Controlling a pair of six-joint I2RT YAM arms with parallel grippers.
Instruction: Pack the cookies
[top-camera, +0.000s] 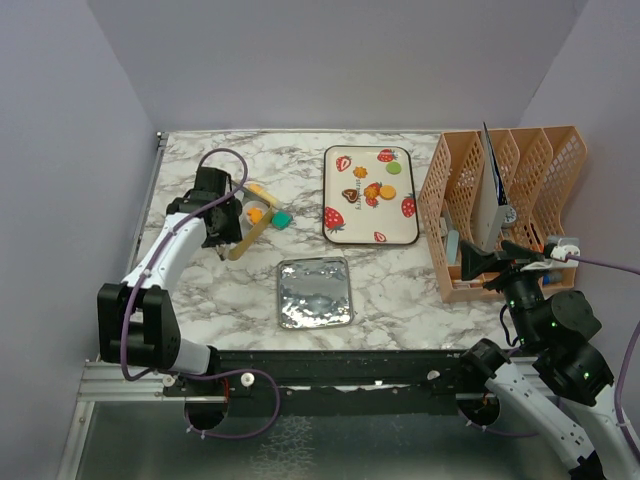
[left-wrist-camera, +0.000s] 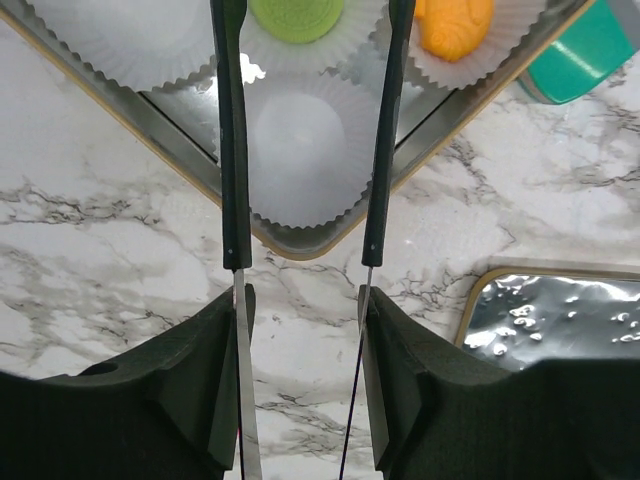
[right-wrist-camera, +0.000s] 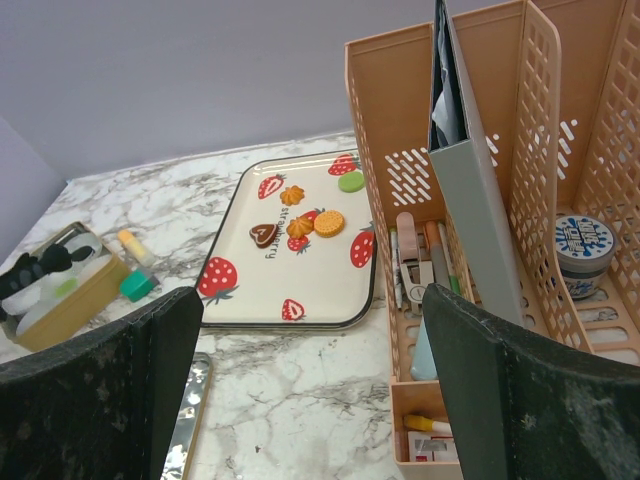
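Over paper cup (left-wrist-camera: 298, 160) | left end effector (left-wrist-camera: 300, 282) half-spread, holding tongs | right end effector (right-wrist-camera: 310, 395) wide apart, empty

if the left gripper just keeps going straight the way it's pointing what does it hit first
Most likely the empty white paper cup in the near corner of the cookie tin. The left gripper points down at it, fingers half open and its tongs framing that cup, though how far above it hangs is unclear.
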